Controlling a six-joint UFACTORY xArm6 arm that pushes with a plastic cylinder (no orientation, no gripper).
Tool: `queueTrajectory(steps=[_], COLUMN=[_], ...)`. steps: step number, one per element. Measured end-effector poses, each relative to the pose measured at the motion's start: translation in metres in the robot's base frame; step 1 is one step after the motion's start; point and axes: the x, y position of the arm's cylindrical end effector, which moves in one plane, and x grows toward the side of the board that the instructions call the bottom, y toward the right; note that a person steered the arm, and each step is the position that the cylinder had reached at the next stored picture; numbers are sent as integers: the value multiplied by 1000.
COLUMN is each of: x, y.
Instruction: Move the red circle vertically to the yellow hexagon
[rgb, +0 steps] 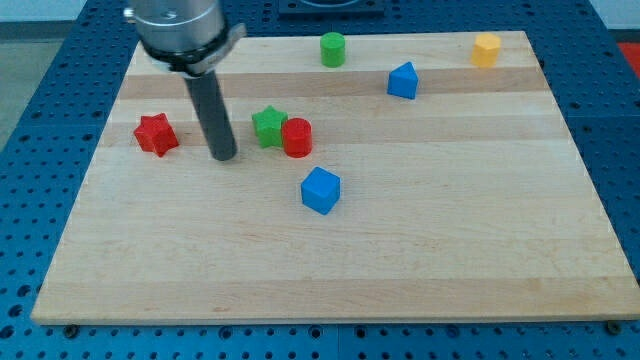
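Note:
The red circle (297, 137) is a short red cylinder left of the board's middle, touching the green star (268, 125) on its left. The yellow hexagon (486, 49) sits near the board's top right corner. My tip (224, 156) is at the end of the dark rod, on the board to the left of the green star and the red circle, a short gap from the star. It touches no block.
A red star (156, 134) lies left of my tip. A blue cube (320, 190) lies below and right of the red circle. A green cylinder (332, 48) and a blue triangular block (402, 81) are near the top. The wooden board (400, 260) ends on a blue pegboard.

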Motion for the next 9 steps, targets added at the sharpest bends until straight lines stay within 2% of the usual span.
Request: queueTrajectory(steps=[2,5,9], x=[-13,-24,-66], y=[49,152,232])
